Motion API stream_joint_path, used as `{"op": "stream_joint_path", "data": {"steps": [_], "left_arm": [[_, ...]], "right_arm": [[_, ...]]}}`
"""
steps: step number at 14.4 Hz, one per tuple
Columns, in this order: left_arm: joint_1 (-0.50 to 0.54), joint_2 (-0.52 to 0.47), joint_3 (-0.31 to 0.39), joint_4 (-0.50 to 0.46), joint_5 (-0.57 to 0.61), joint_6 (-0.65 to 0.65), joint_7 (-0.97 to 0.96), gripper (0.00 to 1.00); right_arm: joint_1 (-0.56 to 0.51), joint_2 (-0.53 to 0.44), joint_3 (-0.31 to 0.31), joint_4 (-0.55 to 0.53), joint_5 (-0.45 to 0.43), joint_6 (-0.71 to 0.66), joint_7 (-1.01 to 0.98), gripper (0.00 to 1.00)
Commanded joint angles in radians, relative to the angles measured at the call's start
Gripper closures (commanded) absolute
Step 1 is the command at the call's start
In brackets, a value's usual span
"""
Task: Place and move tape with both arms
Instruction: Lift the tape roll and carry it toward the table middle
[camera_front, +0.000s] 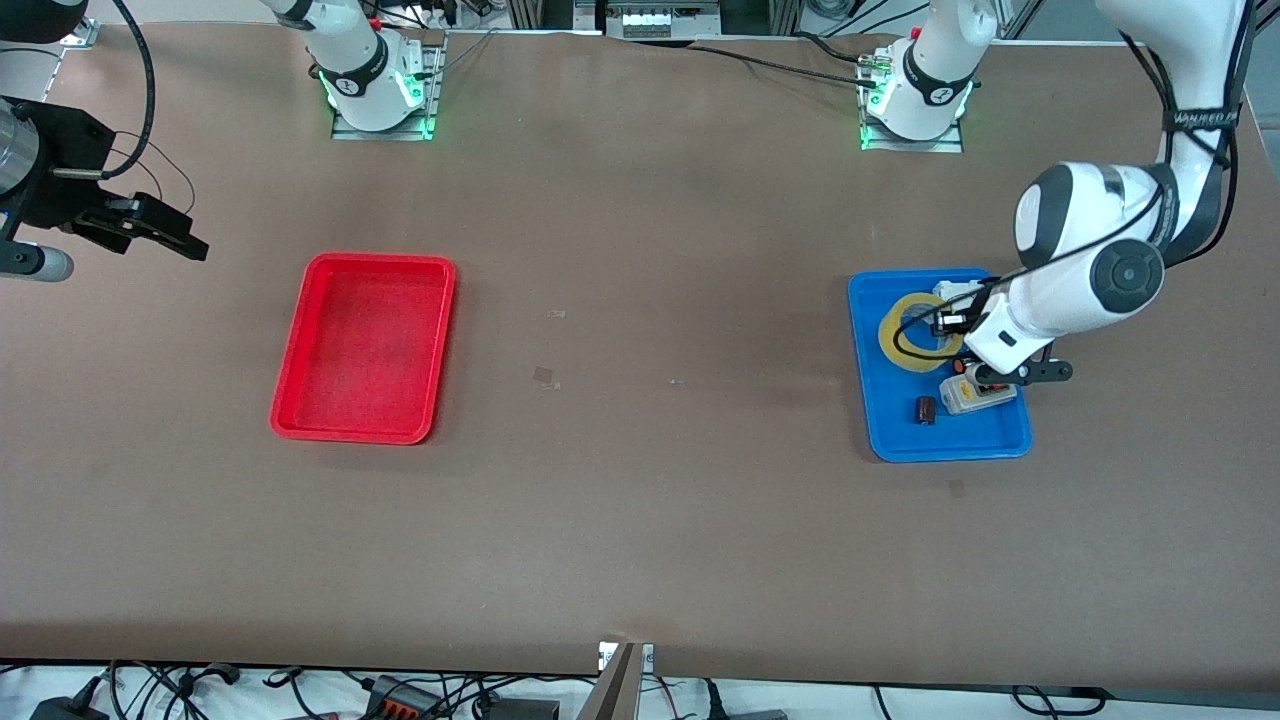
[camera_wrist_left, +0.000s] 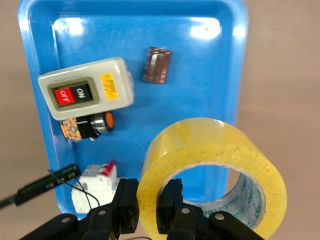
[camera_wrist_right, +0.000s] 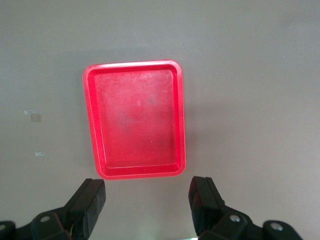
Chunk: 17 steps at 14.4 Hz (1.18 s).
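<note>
yellow tape (camera_wrist_left: 210, 160) is held above the blue tray (camera_front: 890, 430) at the left arm's end of the bench, its wall pinched by the left hand (camera_wrist_left: 147, 207). right hand (camera_wrist_right: 147, 202) waits wide over the bench near the red tray (camera_wrist_right: 137, 117).

I read "OFF" on the red key and "ON" on the black key of the grey switch box (camera_wrist_left: 86, 94) lying in the blue tray (camera_wrist_left: 227, 75). A yellow sticker beside those keys carries print too small for me to read. Green lettering runs inside the tape (camera_wrist_left: 212, 167) core, but I cannot make it out.
</note>
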<state>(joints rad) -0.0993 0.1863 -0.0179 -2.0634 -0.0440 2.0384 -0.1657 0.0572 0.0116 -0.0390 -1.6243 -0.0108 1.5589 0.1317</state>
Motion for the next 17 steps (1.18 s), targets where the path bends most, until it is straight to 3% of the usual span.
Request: {"op": "stream_joint_path", "data": {"steps": [1,5,8,14,17], "left_arm": [[-0.005,-0.025,-0.114,0.032,0.003,-0.056,-0.136,0.93],[-0.006,0.027,-0.319,0.095,0.001,-0.061,-0.362,0.93],[-0.022,0.151,-0.457,0.187,0.007,-0.05,-0.484,0.92],[-0.236,0.396,-0.458,0.394,0.019,0.002,-0.661,0.92],[-0.302,0.494,-0.461,0.462,0.154,0.006,-0.793,0.91]], "right_arm": [[-0.002,-0.01,-0.001,-0.002,0.015,0.006,-0.017,0.02],[-0.002,-0.01,0.001,-0.002,0.015,0.007,-0.017,0.02],[-0.002,-0.009,0.001,-0.002,0.015,0.009,-0.017,0.02],[-0.004,-0.005,-0.001,-0.003,0.015,0.012,-0.017,0.02],[-0.004,-0.001,-0.001,-0.003,0.015,0.018,-0.017,0.02]]}}
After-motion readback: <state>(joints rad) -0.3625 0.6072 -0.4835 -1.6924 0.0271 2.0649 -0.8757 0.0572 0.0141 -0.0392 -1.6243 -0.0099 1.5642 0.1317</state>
